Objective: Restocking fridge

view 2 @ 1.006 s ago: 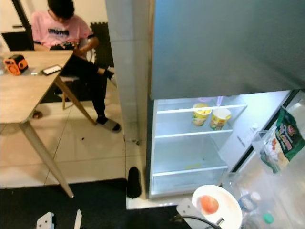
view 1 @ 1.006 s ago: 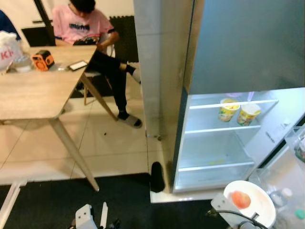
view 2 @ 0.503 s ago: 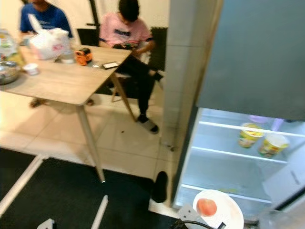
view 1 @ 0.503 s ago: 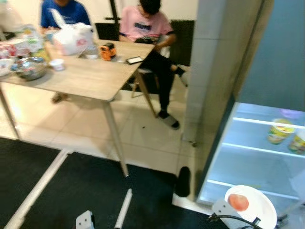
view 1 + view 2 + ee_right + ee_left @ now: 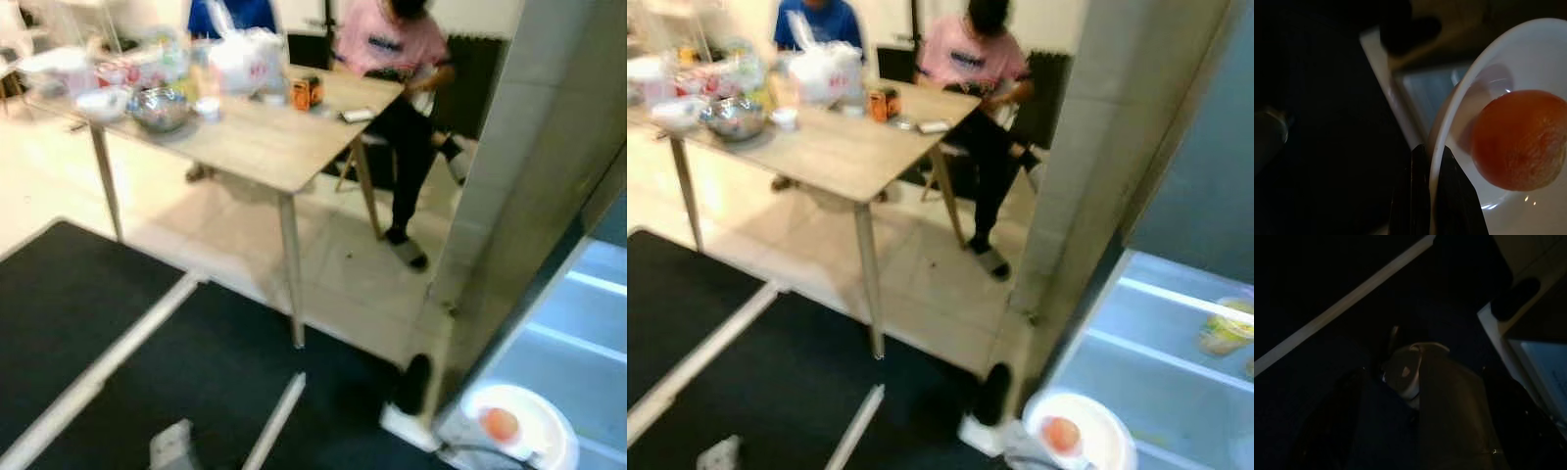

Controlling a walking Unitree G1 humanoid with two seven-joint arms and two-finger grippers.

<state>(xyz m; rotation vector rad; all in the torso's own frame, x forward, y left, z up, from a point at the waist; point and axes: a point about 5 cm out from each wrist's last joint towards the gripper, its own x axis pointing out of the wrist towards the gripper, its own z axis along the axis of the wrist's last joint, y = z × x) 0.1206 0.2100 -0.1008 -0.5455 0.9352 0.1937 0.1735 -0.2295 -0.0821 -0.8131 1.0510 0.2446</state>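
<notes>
A white plate with an orange-red fruit on it is held low at my right side. In the right wrist view my right gripper is shut on the plate's rim, one black finger on each side, and the fruit lies in the dish. The open fridge glows at the right edge, with a yellow cup on a shelf. The left arm hangs idle at the bottom edge; its wrist view is very dark.
A wooden table loaded with bowls, bags and packets stands ahead to the left. Two people sit behind it, one in pink. A tiled pillar stands beside the fridge. A black shoe lies beside the dark mat.
The whole picture has swung left: the fridge has slid to the right edge and the table has come fully into view. The plate stays in my right gripper.
</notes>
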